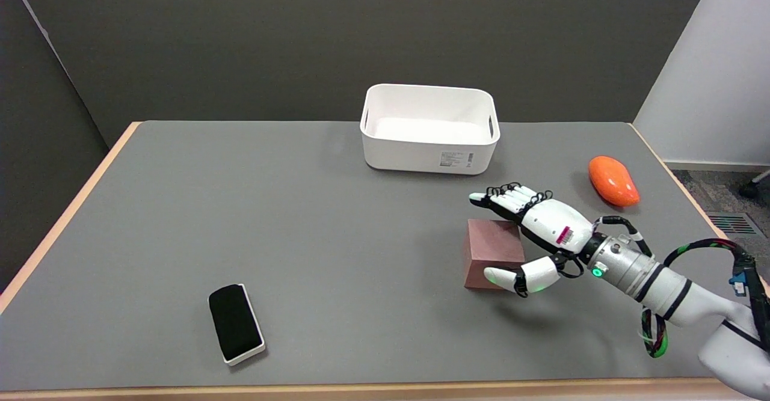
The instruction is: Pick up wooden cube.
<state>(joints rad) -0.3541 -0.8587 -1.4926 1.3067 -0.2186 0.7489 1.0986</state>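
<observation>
Wooden cube (490,251), resting on the desk (313,257) right of centre, not yet lifted: right hand (538,232) spread wide around it, fingers over its far edge, thumb at its near face; grasp and lift remain.

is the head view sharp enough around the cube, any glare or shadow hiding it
Head view: sharp and evenly lit, no glare on the wooden cube; a soft shadow lies on the grey table under the right hand, whose thumb covers the cube's lower right corner; the white bin's floor looks washed out.
</observation>
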